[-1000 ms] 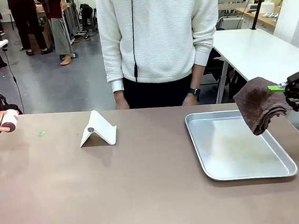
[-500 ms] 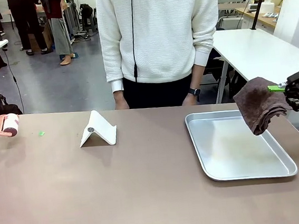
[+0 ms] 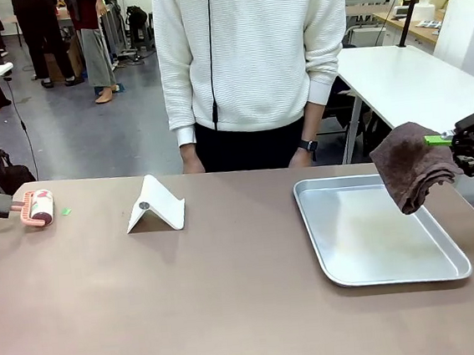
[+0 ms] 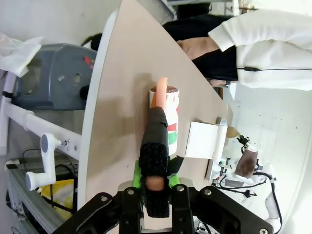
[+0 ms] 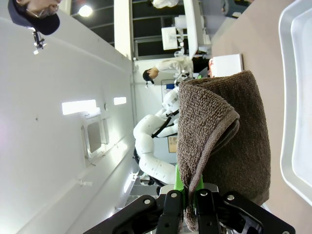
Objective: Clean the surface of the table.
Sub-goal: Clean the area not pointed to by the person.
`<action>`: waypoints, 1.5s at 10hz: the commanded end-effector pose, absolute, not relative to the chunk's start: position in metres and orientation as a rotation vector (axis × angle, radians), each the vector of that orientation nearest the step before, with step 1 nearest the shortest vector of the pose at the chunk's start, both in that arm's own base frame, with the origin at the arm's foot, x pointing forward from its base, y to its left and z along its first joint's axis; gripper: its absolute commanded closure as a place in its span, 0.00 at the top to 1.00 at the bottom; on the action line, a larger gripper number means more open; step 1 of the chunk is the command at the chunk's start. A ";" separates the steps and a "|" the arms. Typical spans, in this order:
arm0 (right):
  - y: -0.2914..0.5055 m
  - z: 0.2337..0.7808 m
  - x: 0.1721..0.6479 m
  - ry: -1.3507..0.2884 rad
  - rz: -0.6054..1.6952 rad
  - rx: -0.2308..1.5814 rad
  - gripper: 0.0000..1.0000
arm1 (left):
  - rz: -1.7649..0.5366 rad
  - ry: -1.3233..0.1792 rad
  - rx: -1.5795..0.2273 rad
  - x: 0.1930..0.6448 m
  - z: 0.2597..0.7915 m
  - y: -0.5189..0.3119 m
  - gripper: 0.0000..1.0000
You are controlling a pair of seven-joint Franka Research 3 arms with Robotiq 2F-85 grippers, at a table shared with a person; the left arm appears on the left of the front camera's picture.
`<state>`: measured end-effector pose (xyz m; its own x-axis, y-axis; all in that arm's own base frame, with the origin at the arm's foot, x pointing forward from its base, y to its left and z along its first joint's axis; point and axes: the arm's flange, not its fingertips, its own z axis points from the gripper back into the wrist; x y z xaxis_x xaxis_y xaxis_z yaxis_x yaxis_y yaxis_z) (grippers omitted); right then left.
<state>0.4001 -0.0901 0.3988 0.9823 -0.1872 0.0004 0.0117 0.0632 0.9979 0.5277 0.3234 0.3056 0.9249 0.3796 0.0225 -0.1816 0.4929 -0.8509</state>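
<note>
The large rectangular worktop (image 3: 233,312), with its smooth matte brown-taupe top, spreads across the whole front view between the robot and the person (image 3: 251,59) standing at its far edge. Its surface looks mostly bare and even in tone. A tiny green speck (image 3: 66,211) lies near the far left corner, and faint dull marks show here and there.

The left gripper (image 4: 155,176) is clamped tight on the dark handle of a pink-framed lint roller (image 3: 38,207). The roller sits low at the far left corner, just beside the speck; I cannot tell whether the drum touches the surface. The right gripper (image 5: 187,194) is closed on a folded dark brown terry towel (image 3: 412,165), which hangs clear above the right rim of a shiny rectangular silver metal tray (image 3: 370,249).

Judging from this, the step in hand is bringing the roller onto the surface to begin the first pass, so cleaning has hardly begun. The next move calls for pressing the drum flat and rolling it over the speck. It should steer short of the white folded card-like stand (image 3: 154,206) that sits between the roller and the tray.
</note>
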 end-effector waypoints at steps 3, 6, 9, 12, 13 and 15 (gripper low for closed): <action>-0.089 0.403 0.400 -0.145 -0.150 1.522 0.07 | 0.297 -0.138 -0.900 0.529 0.283 0.291 0.22; -0.089 0.403 0.400 -0.145 -0.150 1.522 0.07 | 0.277 -0.102 -0.902 0.556 0.283 0.263 0.22; -0.089 0.403 0.400 -0.145 -0.150 1.522 0.07 | 0.236 -0.101 -0.984 0.579 0.294 0.241 0.22; -0.089 0.403 0.400 -0.145 -0.150 1.522 0.07 | 0.062 -0.279 -1.205 0.542 0.357 0.230 0.22; -0.089 0.403 0.400 -0.145 -0.150 1.522 0.07 | 0.007 -0.280 -1.252 0.518 0.380 0.232 0.22; -0.089 0.403 0.400 -0.145 -0.150 1.522 0.07 | -0.091 -0.150 -1.362 0.459 0.416 0.240 0.22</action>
